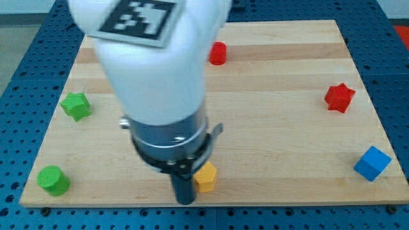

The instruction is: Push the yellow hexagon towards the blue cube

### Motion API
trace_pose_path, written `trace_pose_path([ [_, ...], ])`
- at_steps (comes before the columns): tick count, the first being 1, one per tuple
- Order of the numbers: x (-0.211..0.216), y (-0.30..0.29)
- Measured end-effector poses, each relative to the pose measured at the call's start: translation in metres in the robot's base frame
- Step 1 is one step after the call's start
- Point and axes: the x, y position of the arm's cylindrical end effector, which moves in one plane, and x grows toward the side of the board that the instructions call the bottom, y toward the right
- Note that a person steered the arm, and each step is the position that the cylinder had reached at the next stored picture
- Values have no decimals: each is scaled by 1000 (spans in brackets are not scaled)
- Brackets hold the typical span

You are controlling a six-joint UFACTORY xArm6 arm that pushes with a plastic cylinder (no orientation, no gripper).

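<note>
My tip (185, 201) sits touching the left side of the yellow hexagon (206, 177), near edge of desk (275, 128). Tool is a bare rod, no jaws. Blue cube (372, 163) far right.

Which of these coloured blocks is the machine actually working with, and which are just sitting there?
In the job:
yellow hexagon, near the view's bottom
blue cube, far to the view's right
my tip, just left of the hexagon

Lying about:
red cylinder
red star
green star
green cylinder
</note>
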Motion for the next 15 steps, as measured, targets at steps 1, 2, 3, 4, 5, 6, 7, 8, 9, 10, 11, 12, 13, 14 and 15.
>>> trace_pose_path([
  [1, 0, 33],
  [2, 0, 64],
  [3, 1, 71],
  [4, 0, 68],
  [5, 0, 53],
  [6, 0, 37],
  [7, 0, 17],
  [8, 0, -6],
  [9, -23, -9],
  [10, -36, -8],
  [11, -36, -7],
  [12, -36, 16],
  [13, -36, 47],
  [14, -36, 71],
  [15, -36, 96],
])
